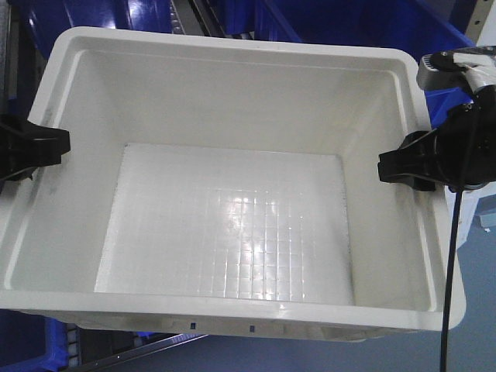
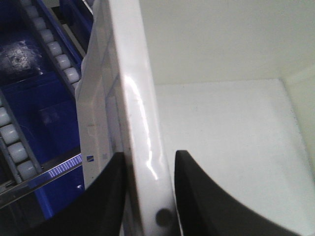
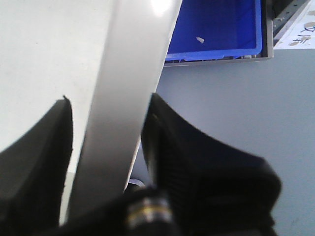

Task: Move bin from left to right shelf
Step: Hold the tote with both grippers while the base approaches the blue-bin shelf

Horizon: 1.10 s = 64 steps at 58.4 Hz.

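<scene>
The big white bin (image 1: pixel 232 48) fills the front view. It is open on top, and its floor has a grid of small squares. Behind the bin's far side sit blue crates (image 1: pixel 364 23), and more blue shows under its near left corner. The left gripper (image 1: pixel 53 147) is at the bin's left rim. Its two black fingers (image 2: pixel 106 196) pinch the rim, one outside and one inside. The right gripper (image 1: pixel 391 167) is at the bin's right rim and pinches it the same way. White rollers (image 2: pixel 63 61) run in a row just beside the bin's left wall. A thin black cable (image 1: pixel 449 263) hangs down by the bin's right side.
</scene>
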Motion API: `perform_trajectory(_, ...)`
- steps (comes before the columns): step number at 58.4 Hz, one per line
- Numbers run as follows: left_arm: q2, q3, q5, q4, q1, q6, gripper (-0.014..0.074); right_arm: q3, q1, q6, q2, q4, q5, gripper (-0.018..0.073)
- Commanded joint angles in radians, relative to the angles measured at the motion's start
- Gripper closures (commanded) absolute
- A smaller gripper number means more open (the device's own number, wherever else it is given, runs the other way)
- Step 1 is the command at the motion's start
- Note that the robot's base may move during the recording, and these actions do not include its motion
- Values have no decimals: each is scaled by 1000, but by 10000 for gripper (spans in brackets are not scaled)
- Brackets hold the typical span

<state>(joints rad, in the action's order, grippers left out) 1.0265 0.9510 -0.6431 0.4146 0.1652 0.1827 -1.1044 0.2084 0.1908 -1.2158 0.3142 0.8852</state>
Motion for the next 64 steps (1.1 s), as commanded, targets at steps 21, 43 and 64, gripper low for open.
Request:
perform_trajectory(21, -29, 38, 89, 108, 15, 18, 603, -45, 10, 41, 39, 115, -106, 564)
perform_trajectory(43, -29, 38, 89, 108, 15, 18, 603, -45, 10, 41, 39, 115, -106, 564)
perform_trajectory(64, -29, 38, 89, 108, 15, 18, 603, -45, 10, 41, 39, 115, -106, 564)
